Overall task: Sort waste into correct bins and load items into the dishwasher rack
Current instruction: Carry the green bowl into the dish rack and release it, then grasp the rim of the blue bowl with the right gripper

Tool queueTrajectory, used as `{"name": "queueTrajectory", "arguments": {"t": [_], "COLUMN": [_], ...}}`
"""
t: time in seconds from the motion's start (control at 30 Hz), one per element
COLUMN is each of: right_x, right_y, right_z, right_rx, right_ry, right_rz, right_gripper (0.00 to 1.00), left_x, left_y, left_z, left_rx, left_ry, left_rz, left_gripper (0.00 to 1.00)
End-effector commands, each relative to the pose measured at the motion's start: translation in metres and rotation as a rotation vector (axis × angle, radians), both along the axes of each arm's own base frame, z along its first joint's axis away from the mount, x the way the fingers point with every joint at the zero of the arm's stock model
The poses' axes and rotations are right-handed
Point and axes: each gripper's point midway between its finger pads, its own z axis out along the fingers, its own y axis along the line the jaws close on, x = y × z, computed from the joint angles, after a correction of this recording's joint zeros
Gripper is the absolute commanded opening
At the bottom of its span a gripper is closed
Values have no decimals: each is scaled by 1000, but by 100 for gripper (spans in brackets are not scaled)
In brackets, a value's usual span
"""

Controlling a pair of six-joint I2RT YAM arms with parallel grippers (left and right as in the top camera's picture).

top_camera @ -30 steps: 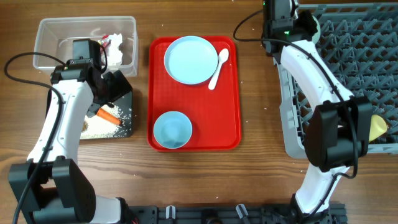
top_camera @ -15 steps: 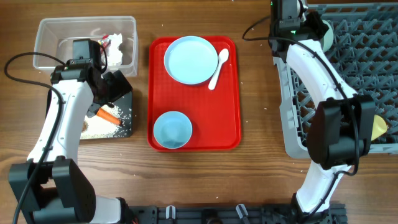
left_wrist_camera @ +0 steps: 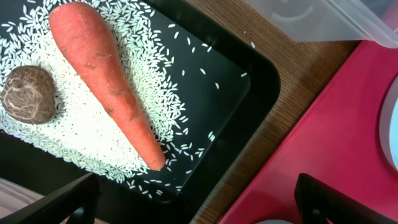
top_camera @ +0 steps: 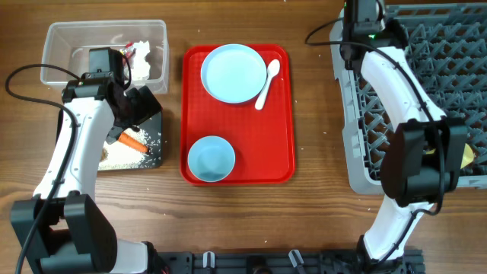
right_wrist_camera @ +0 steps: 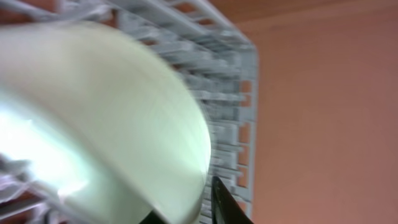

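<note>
- Bowl placement is the step in hand, by my reading: a pale bowl (right_wrist_camera: 93,124) fills the right wrist view, blurred and very close, its rim against the one dark tip of the right fingers (right_wrist_camera: 221,199) that shows. They look closed on it, though the second tip is hidden.
- The deciding relation is bowl to pegs. The dishwasher rack (top_camera: 426,68) lies directly below and beyond the bowl, and the overhead view puts the right arm at the rack's far corner nearest the red tray (top_camera: 194,114). The bowl hangs tilted, its open side turned away from the camera. Setting it down calls for slotting the rim between peg rows, not on top of them.
- The left fingers (left_wrist_camera: 59,202) are spread wide and hold nothing. They hover over the black tray (left_wrist_camera: 249,74).
- In that tray the carrot (left_wrist_camera: 106,87) lies on scattered rice (left_wrist_camera: 68,140), up and to the left of the finger gap, its long axis diagonal with the tip pointing back toward the fingers. A brown lump (left_wrist_camera: 28,93) sits just beside it.
- The plate (top_camera: 233,72), spoon (top_camera: 266,84) and small bowl (top_camera: 211,160) wait on the red tray, which rests on the bench (top_camera: 319,213) between the arms. The left arm is much the nearer to the small bowl.
</note>
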Motion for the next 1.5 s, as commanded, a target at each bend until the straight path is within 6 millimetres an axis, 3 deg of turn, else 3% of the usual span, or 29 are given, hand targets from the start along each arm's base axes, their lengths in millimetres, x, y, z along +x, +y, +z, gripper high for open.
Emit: {"name": "queueTrajectory", "arguments": {"t": [0.0, 0.13, 0.23, 0.3, 0.43, 0.5, 0.6, 0.63, 0.7, 0.73, 0.77, 0.8, 0.87, 1.0, 1.07, 1.17, 1.23, 1.27, 1.37, 1.47], "right_x": [5, 2, -8, -13, -12, -10, -9, -12, -31, -48, -81, -107, -129, -183, -207, -238, -244, -243, -242, -238], "right_y": [18, 28, 47, 65, 98, 102, 117, 136, 207, 253, 321, 359, 377, 388, 393, 402, 404, 403, 404, 401], "right_z": [-21, -24, -31, -34, -32, -24, 19, 28, 27, 24, 22, 22, 2, -76, -103, -133, -142, -144, -145, -144], "right_rx": [76, 72, 58, 61, 83, 101, 204, 306, 668, 908, 1256, 1480, 1588, 1546, 1517, 1455, 1437, 1435, 1437, 1450], "right_ry": [28, 59, 142, 161, 117, 69, -108, -146, -118, -51, 112, 240, 345, 478, 502, 561, 583, 584, 582, 575], "right_rz": [59, 81, 121, 148, 185, 175, 164, 197, 327, 391, 485, 503, 386, 61, -47, -72, -76, -81, -79, -95], "right_gripper": [40, 47, 65, 85, 97, 99, 100, 100, 100, 100, 100, 100, 100, 84, 78, 69, 63, 56, 20, 4], "left_x": [-2, -2, -2, -2, -2, -2, -2, -2, -2, -2, -2, -2, -2, -2, -2, -2, -2, -2, -2, -2], "left_y": [3, 3, 3, 3, 3, 3, 3, 3, 3, 3, 3, 3, 3, 3, 3, 3, 3, 3, 3, 3], "left_z": [-2, -2, -2, -2, -2, -2, -2, -2, -2, -2, -2, -2, -2, -2, -2, -2, -2, -2, -2, -2], "left_rx": [8, 8, 8, 8, 8, 8, 8, 8, 8, 8, 8, 8, 8, 8, 8, 8, 8, 8, 8, 8], "left_ry": [7, 7, 7, 7, 7, 7, 7, 7, 7, 7, 7, 7, 7, 7, 7, 7, 7, 7, 7, 7], "left_rz": [14, 14, 14, 14, 14, 14, 14, 14, 14, 14, 14, 14, 14, 14, 14, 14, 14, 14, 14, 14], "left_gripper": [100, 100, 100, 100, 100, 100, 100, 100, 100, 100, 100, 100, 100, 100, 100, 100, 100, 100, 100, 100]}}
